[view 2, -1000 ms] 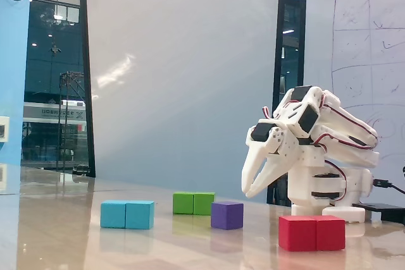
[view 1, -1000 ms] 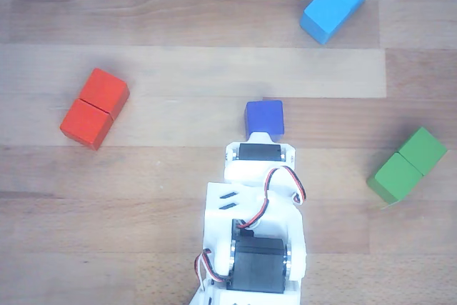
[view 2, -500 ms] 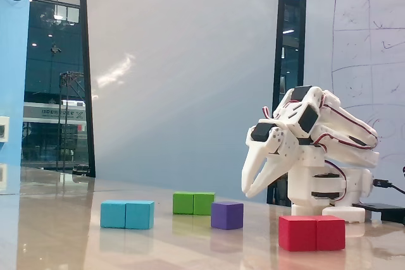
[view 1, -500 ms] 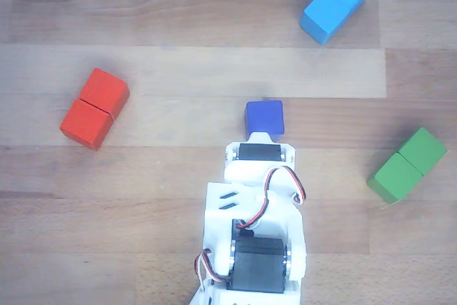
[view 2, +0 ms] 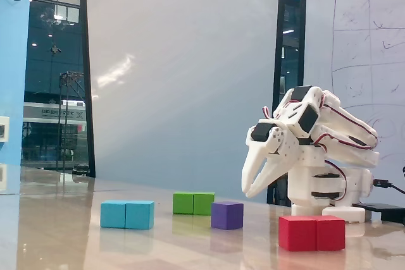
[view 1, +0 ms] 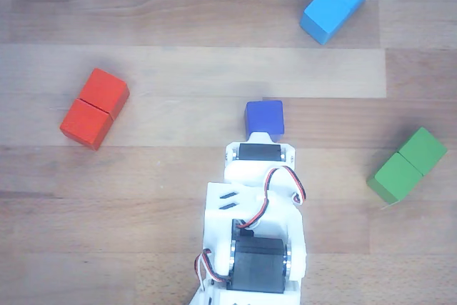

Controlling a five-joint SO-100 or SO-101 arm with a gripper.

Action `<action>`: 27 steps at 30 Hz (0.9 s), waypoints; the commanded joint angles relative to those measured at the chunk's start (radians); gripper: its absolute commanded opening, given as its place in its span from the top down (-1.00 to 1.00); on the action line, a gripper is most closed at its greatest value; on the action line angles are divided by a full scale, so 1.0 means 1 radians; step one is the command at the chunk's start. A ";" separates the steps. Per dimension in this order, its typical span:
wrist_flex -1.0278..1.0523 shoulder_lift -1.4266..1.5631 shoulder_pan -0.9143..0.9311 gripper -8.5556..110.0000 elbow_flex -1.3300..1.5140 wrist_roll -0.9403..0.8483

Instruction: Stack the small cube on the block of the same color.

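Observation:
The small dark blue cube (view 1: 264, 118) sits on the wooden table just beyond the arm's wrist; in the fixed view it (view 2: 227, 215) looks purple. The light sky-blue oblong block (view 1: 337, 3) lies at the far right in the other view and at the left in the fixed view (view 2: 127, 214). My gripper (view 2: 249, 191) hangs above the table, beside the cube and above it, touching nothing. Its jaws meet at the tips and it is empty. In the other view the wrist (view 1: 258, 155) hides the fingers.
A red oblong block (view 1: 94, 108) lies at the left and a green oblong block (view 1: 408, 165) at the right of the other view. In the fixed view the red block (view 2: 312, 233) is nearest the camera and the green one (view 2: 193, 203) is behind.

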 commanded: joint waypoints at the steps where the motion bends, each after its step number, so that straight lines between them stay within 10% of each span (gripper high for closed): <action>1: 0.015 0.028 0.003 0.85 -0.064 0.000; 27: 0.014 -0.080 0.014 0.85 -0.225 -0.014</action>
